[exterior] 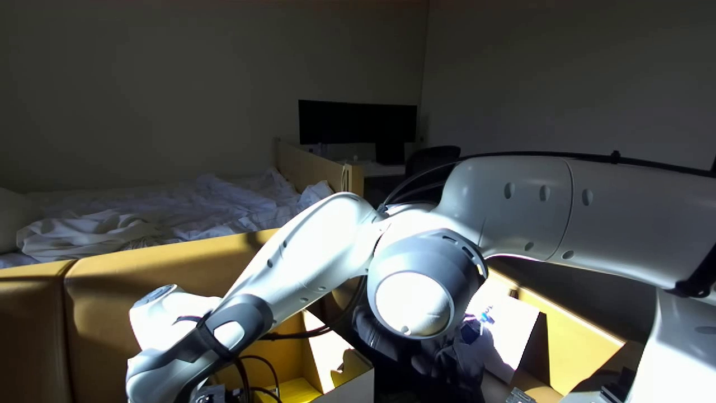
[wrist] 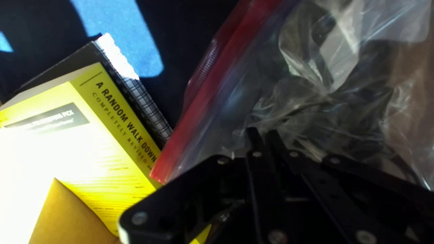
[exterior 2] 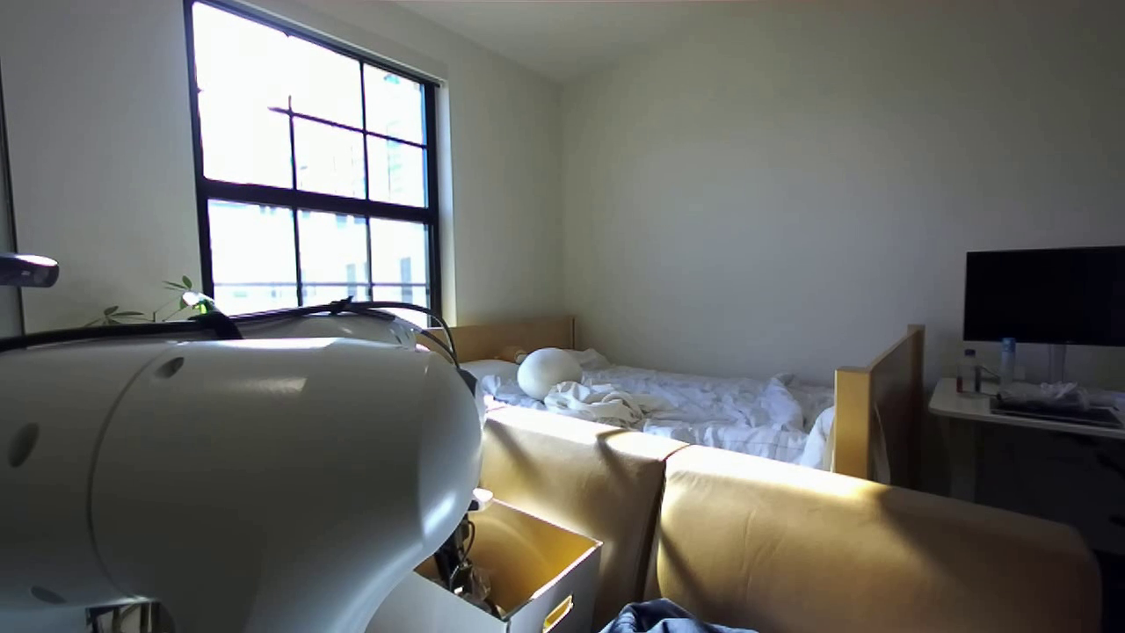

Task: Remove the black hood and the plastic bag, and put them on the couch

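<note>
While the gripper [wrist: 262, 131] is seen with its jaws nearly together at the clear plastic bag [wrist: 339, 112], whether any film is pinched between them cannot be told. Next to the bag's red edge, a yellow book [wrist: 118, 112] and a black notebook [wrist: 64, 67] are shown. Farther off, in both exterior views, the black hood [exterior: 436, 361] is seen bunched beside a white box [exterior 2: 562, 580], before the back of the tan couch [exterior 2: 861, 527]. Behind it, a bed [exterior 2: 852, 422] is covered with rumpled white sheets [exterior 2: 703, 404].

The zip bag [wrist: 315, 98] is glossy, crinkled plastic; the couch [exterior 2: 791, 527] looks smooth (almost leathery); the far bedsheets [exterior 2: 703, 400] are matt, rumpled cloth.
</note>
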You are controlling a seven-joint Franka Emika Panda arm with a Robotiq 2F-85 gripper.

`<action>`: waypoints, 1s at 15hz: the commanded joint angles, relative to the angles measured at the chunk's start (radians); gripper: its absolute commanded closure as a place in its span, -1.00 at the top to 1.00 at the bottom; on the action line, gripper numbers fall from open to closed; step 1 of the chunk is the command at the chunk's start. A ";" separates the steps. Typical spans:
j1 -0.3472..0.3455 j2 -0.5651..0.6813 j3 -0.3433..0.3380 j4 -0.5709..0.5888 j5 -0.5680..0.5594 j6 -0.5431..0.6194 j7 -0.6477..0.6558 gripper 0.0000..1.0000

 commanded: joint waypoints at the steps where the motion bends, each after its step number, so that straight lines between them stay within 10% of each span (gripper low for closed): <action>1: 0.010 0.000 -0.012 -0.002 -0.016 0.028 0.009 -1.00; 15: 0.057 0.003 -0.137 -0.083 -0.097 0.563 0.034 -1.00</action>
